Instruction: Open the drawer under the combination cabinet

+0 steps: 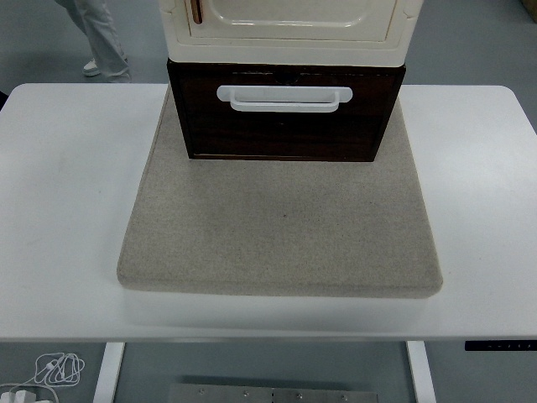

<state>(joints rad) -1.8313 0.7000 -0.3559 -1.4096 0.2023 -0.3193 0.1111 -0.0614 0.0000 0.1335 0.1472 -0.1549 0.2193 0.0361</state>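
Note:
A cream combination cabinet [289, 29] stands at the back middle of the table on a beige mat [281, 227]. Under it sits a dark brown drawer [285, 126], shut flush with its frame. A white bar handle [284, 98] runs across the upper part of the drawer's front. A brown handle [196, 10] shows on the cream door above. Neither robot arm nor hand appears in the head view.
The white table [59, 210] carries the mat, with bare surface left, right and in front of it. A person's legs [99, 38] stand on the floor at the back left. White cables [50, 369] lie on the floor below the table's near edge.

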